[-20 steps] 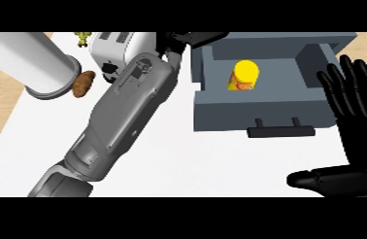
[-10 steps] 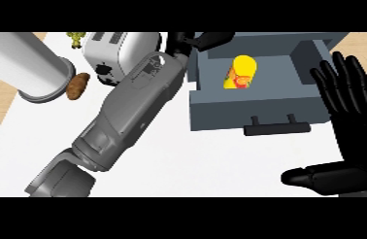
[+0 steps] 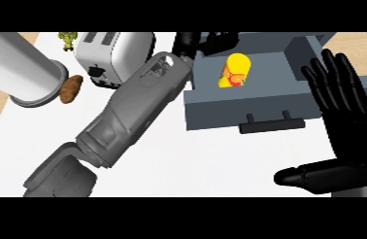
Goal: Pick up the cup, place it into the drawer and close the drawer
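Counter: white counter top [image 3: 215, 155] fills the head view, with pale wood showing at the far left and far right corners.
Far left: large silver metal cylinder [image 3: 28, 70] stands upright at the counter's corner, and a brown oval potato [image 3: 70, 89] sits just beside its lower end.
Upper left: small green-yellow figure [image 3: 67, 39] stands at the top edge, near a white and silver two-slot toaster [image 3: 114, 56].
Left arm: grey forearm [image 3: 129, 121] runs diagonally from the lower left up to the drawer's near-left corner.
Left hand: black left hand [image 3: 197, 42] hovers over the drawer's far-left corner, apart from the cup; whether its fingers are spread or curled cannot be told.
Drawer: open dark grey box drawer [image 3: 247, 107] with a black handle [image 3: 271, 125] on its front.
Cup: yellow plastic cup with a red mark [image 3: 235, 71] stands inside the drawer, upright.
Right hand: black right hand [image 3: 337, 131] rests at the right edge, fingers straight and spread wide, holding nothing, just beside the drawer's right wall.
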